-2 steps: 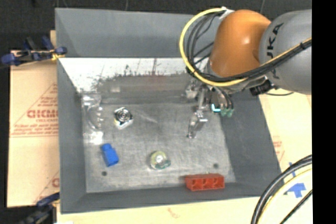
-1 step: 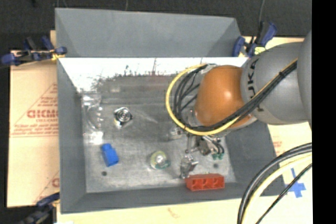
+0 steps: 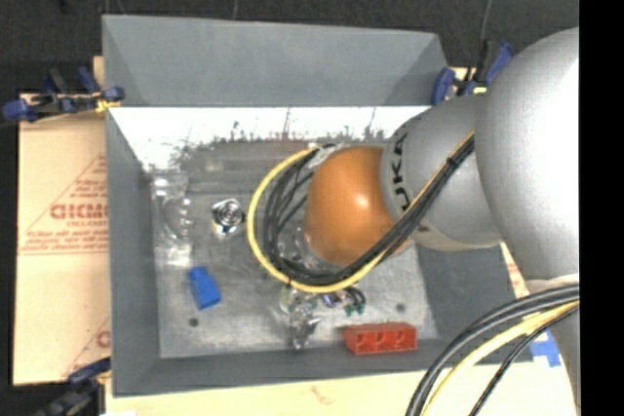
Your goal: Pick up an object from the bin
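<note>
My gripper [image 3: 301, 319] hangs low over the bin floor near the front wall, mostly hidden under the arm's wrist. A red toy brick [image 3: 378, 338] with studs lies flat just to its right, against the front wall. To its left a small blue block [image 3: 204, 288] rests on the floor. Nothing shows in the gripper.
Farther back on the left lie a shiny round metal piece [image 3: 226, 217] and a clear plastic object [image 3: 175, 221] near the left wall. The arm and its cables cover the bin's middle and right side.
</note>
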`<state>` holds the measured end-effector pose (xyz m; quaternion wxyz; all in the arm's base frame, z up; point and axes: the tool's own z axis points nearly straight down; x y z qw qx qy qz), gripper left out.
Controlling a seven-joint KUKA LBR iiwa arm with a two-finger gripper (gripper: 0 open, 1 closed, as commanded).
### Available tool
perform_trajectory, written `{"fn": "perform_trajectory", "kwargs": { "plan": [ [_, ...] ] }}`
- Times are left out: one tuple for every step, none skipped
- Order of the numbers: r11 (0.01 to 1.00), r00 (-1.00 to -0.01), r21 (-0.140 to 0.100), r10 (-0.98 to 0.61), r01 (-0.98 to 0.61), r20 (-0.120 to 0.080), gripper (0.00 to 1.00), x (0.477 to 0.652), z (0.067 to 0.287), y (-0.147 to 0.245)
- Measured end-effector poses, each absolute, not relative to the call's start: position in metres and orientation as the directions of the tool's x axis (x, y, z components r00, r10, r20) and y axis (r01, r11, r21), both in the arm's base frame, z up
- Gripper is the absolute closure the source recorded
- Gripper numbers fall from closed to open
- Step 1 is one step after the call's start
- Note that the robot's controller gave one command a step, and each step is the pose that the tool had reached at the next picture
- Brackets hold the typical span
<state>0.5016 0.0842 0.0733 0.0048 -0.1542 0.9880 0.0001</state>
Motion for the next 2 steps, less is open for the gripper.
{"fn": "perform_trajectory", "kwargs": {
  "plan": [
    [0.954,-0.954,-0.001,-0.301,-0.301,-0.011,1.00,0.503,0.075,0.083],
    [0.942,-0.942,-0.003,-0.335,-0.335,-0.011,1.00,0.507,0.191,0.073]
  ]
}}
